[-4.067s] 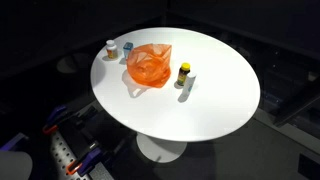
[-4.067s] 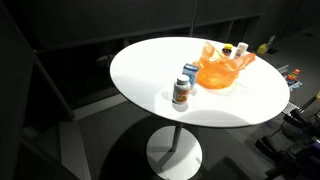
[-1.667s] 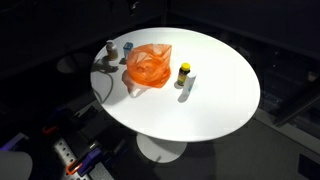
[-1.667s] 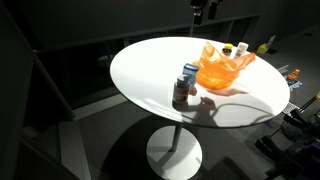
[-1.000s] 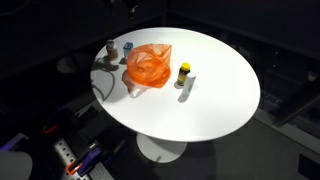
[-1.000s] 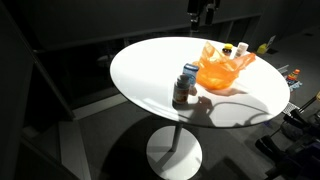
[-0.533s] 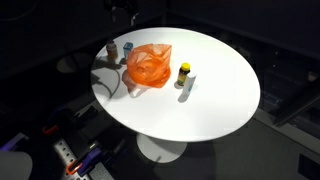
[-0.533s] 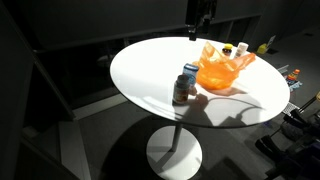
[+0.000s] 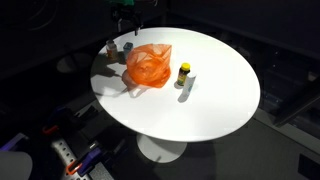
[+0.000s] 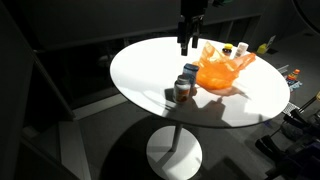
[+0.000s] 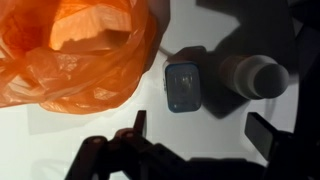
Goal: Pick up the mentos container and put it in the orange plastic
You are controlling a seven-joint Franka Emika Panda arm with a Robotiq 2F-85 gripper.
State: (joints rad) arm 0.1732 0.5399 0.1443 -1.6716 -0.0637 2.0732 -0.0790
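On the round white desk (image 9: pixel 215 100), a small bottle with a yellow cap (image 9: pixel 183 73) stands upright toward the right. Just left of it lies the crumpled orange plastic (image 9: pixel 148 66), open on top. Farther, at the far left edge of the desk, the blue mentos container (image 9: pixel 127 46) stands on the desk just beside the orange plastic, not inside it. A bottle with a white lid (image 9: pixel 110 48) is just to its left. In the wrist view the mentos container (image 11: pixel 183 87) sits between the plastic (image 11: pixel 80 50) and the white-lidded bottle (image 11: pixel 255 75). The gripper (image 9: pixel 126 28) hangs above these two things with its fingers (image 11: pixel 262 135) spread wide, holding nothing and touching nothing.
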